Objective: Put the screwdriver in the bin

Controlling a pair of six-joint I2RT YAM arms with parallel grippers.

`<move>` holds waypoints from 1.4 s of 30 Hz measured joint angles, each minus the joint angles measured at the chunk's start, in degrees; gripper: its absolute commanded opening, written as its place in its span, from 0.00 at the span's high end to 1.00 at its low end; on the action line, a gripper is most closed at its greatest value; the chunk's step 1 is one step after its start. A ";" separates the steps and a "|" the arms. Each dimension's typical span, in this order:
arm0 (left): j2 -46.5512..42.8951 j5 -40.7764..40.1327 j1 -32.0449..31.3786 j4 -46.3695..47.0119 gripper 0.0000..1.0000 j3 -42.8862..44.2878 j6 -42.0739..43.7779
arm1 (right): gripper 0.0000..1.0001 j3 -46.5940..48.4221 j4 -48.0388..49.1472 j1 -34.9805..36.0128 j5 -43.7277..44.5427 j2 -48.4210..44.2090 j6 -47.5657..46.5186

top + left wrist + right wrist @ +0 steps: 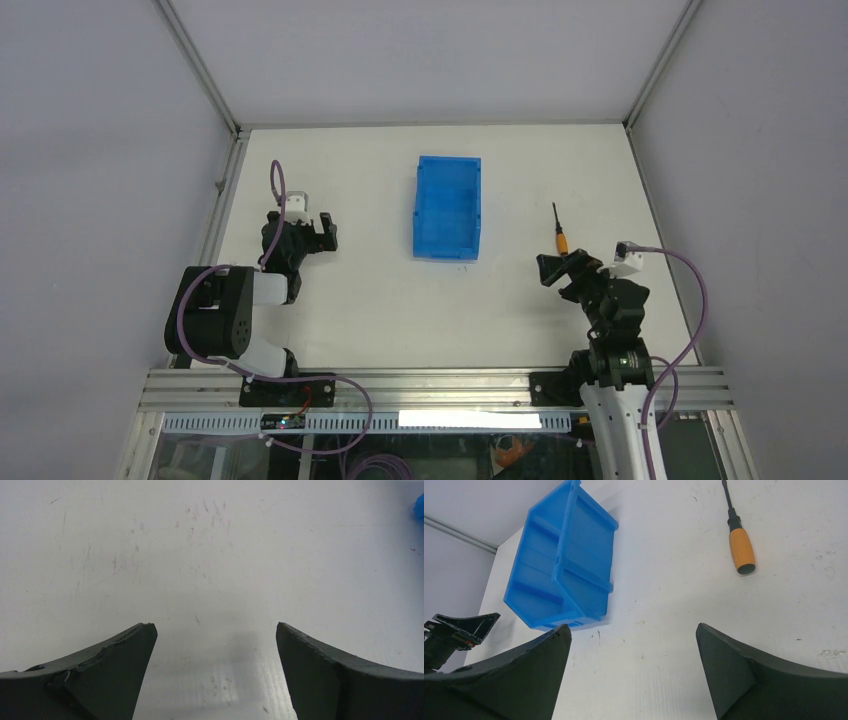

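Note:
The blue bin [447,206] stands upright in the middle of the table and looks empty. The screwdriver [559,232], orange handle and thin black shaft, lies on the table right of the bin, handle toward me. My right gripper [556,268] is open and empty just in front of the handle. In the right wrist view the screwdriver [740,545] lies ahead and right of the open gripper [634,632], and the bin [564,565] is ahead to the left. My left gripper [322,232] is open and empty left of the bin, over bare table [215,630].
Grey walls and a metal frame [430,124] close the table at the back and sides. The left arm's tip [459,627] shows at the left edge of the right wrist view. A corner of the bin [419,506] shows in the left wrist view.

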 measured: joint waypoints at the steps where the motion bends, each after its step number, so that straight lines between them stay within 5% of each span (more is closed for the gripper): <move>1: 0.00 0.00 0.00 0.00 0.01 0.00 0.00 | 0.01 0.07 0.00 0.00 0.00 0.00 -0.09; 10: 0.00 -0.02 0.00 0.00 0.01 0.00 0.00 | 0.02 15.50 0.33 0.00 0.04 9.07 -4.96; 21: 0.00 -0.02 0.00 0.00 0.01 0.00 0.00 | 0.01 69.00 -21.92 -0.20 7.78 64.85 -17.92; 29: 0.00 0.00 0.00 0.00 0.01 0.00 0.00 | 0.06 75.73 -35.21 -2.58 9.01 99.30 -23.93; 37: 0.00 -0.02 -0.02 -0.02 0.01 0.00 0.00 | 0.26 74.03 -35.78 -4.24 10.25 110.16 -25.77; 39: 0.00 -0.02 0.00 0.00 0.01 0.00 0.00 | 0.42 73.61 -36.26 -4.24 9.25 110.79 -25.94; 42: 0.00 0.00 0.00 0.00 0.01 0.00 0.00 | 0.83 73.48 -36.26 -4.20 9.25 110.71 -26.10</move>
